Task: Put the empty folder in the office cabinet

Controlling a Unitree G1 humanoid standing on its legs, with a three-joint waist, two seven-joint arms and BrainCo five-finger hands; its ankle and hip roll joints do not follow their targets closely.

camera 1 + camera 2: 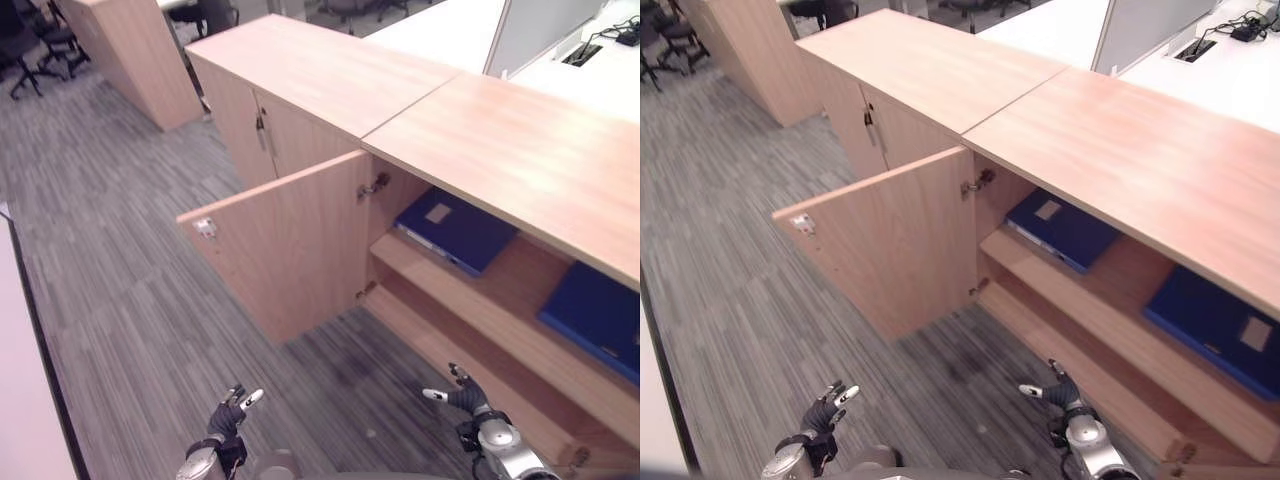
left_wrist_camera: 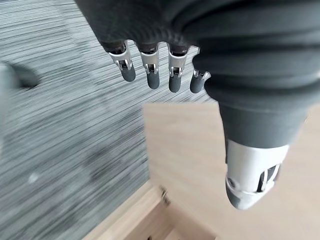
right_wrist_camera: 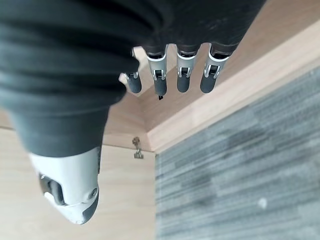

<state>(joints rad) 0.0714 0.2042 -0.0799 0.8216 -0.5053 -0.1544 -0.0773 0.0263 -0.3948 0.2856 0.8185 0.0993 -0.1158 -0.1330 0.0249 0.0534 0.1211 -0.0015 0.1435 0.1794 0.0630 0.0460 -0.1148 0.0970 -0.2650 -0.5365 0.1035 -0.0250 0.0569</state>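
Blue folders (image 1: 460,232) lie partly hidden inside the open cabinet (image 1: 300,240); both hands' (image 1: 228,418) (image 1: 465,398) fingers hang relaxed, empty.

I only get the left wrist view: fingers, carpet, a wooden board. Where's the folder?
Observer: One blue folder lies on the cabinet's upper shelf, just inside the open door.
Operator: Only that one?
Observer: No, a second blue folder lies on the same shelf, further right.
Operator: Is the other hand carrying anything?
Observer: No, the right hand is open and empty, low in front of the cabinet.
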